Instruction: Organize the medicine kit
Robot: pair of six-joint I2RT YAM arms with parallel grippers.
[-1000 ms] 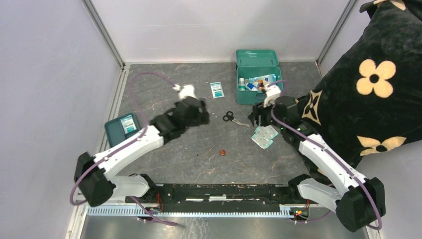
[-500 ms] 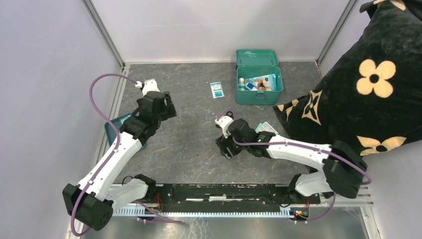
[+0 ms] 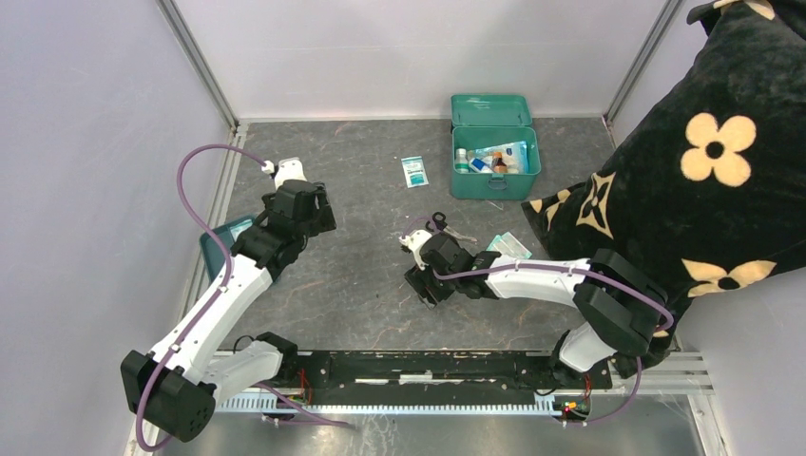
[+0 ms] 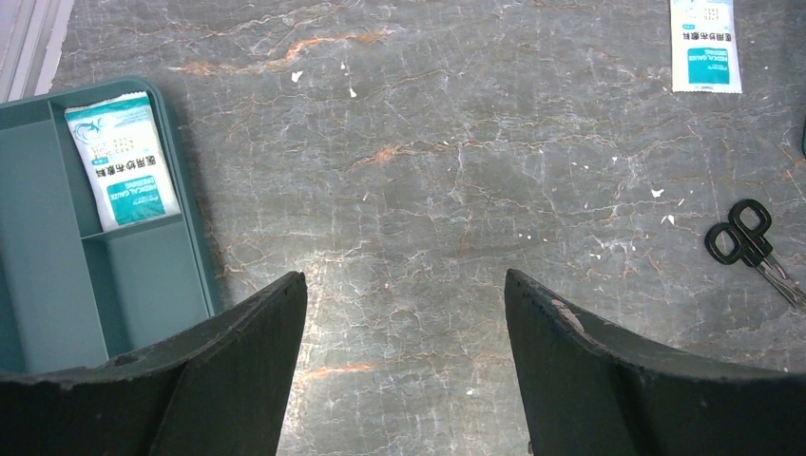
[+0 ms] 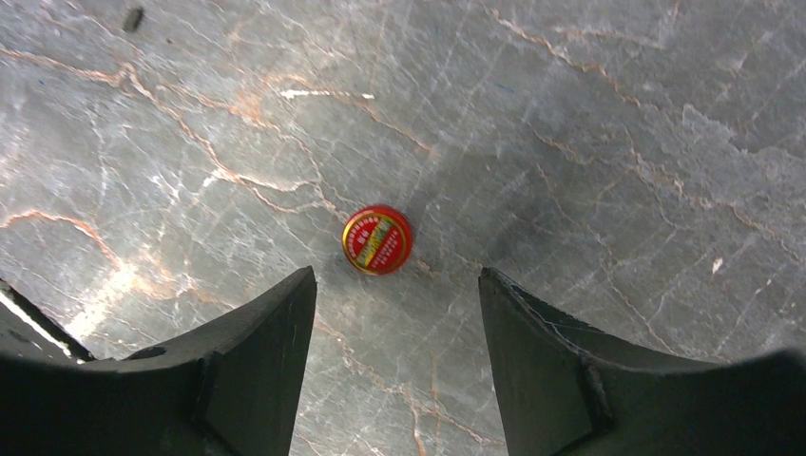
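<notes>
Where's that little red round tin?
In the right wrist view, the small red round tin lies on the grey table, just ahead of the open right pincer.

The grey marbled bench (image 3: 361,199) bears the open medicine kit (image 3: 493,187) at the far edge, a sachet (image 3: 413,172), scissors (image 4: 751,236), packets (image 3: 511,247), a red tin (image 5: 377,239) and a divided tray (image 4: 52,285)

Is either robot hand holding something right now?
No, nothing is held. The left gripper hangs open near the teal tray; the right gripper hangs open above a small red tin.
</notes>
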